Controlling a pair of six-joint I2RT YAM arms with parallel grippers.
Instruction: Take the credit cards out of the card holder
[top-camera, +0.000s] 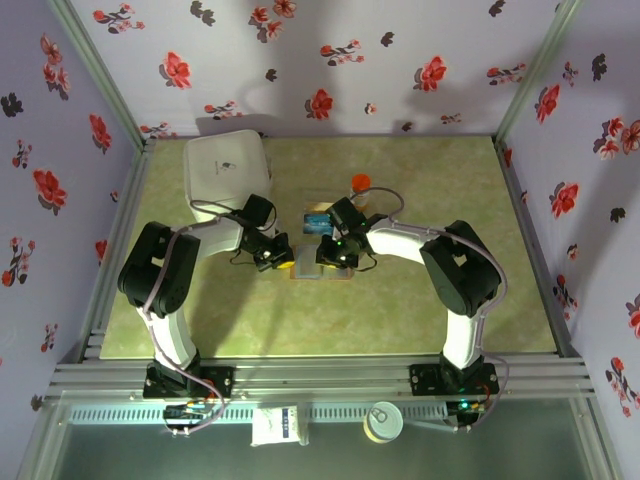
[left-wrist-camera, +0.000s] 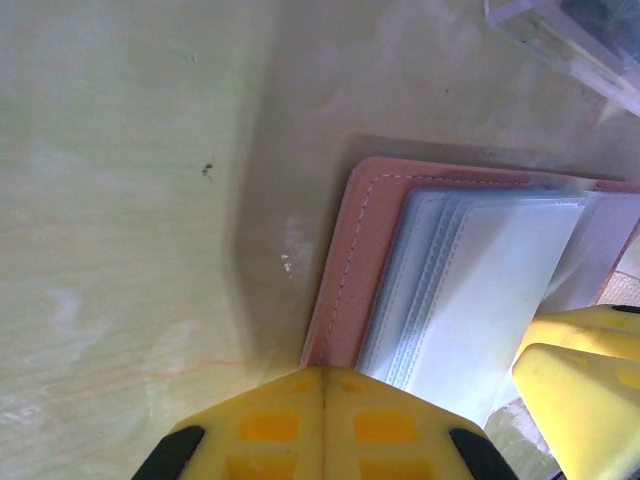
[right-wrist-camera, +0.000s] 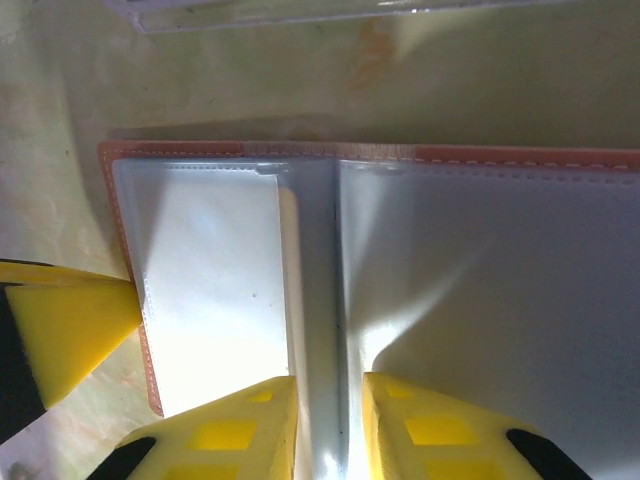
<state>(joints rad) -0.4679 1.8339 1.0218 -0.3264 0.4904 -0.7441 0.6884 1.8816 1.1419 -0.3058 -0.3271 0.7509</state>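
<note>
Card holder: the small flat bifold wallet, brown leather-like rim around a blue-grey, clear-pocketed inside, lies spread open with both panels up. It sits in the middle of the pale green bench, just in front of a clear plastic box.
Left tool: its yellow pads are pressed tight together with nothing between them, and the tip is against the holder's outer brown edge. I'd say it is a hold-down, so the wallet can't slide or fold up.
Right tool: its jaws are a narrow way apart, one pad on either side of the centre fold, with the tips down at the lining (whether they nip anything, I cannot tell).
Credit cards: the pockets glare pale, so I can't make out any card inside. A thin yellowish strip beside the fold may be a card's edge.
Teal-blue rectangle: it lies just beyond the holder, by the box. It may be a card, but it is too small to be sure.
Step, as I judge it: working at the pocket mouths near the fold.
Risk: pinching the lining itself would lift the whole wallet.
</note>
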